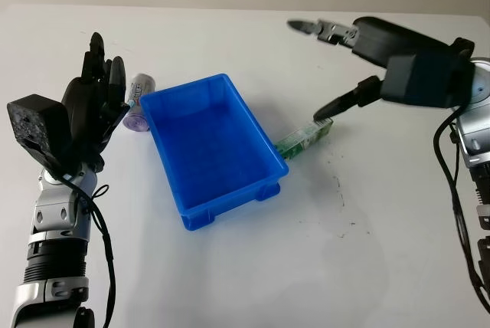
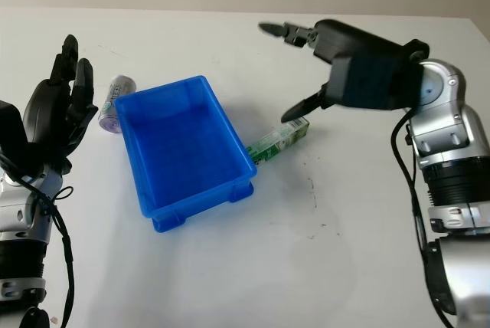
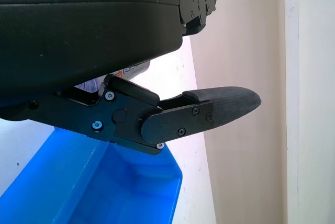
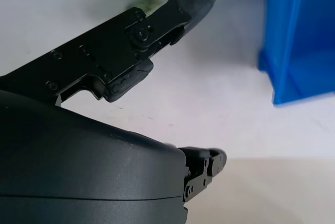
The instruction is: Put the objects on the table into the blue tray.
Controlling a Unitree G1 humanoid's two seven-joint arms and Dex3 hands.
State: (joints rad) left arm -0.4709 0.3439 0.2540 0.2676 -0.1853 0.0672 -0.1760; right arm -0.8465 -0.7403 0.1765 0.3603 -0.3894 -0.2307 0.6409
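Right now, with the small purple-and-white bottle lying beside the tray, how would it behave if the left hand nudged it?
The bottle lies on its side against the blue tray, so it would probably roll. It looks small and likely light. Its rounded surface may slip from the left hand's fingers.

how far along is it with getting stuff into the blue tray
Nothing looks done yet: the blue tray has nothing in it. In hand: the right hand is open above the green box, which lies on the table against the tray's right side; one finger is well above its far end. Left: that box, plus the purple-capped bottle lying by the tray's left side, next to the open left hand.
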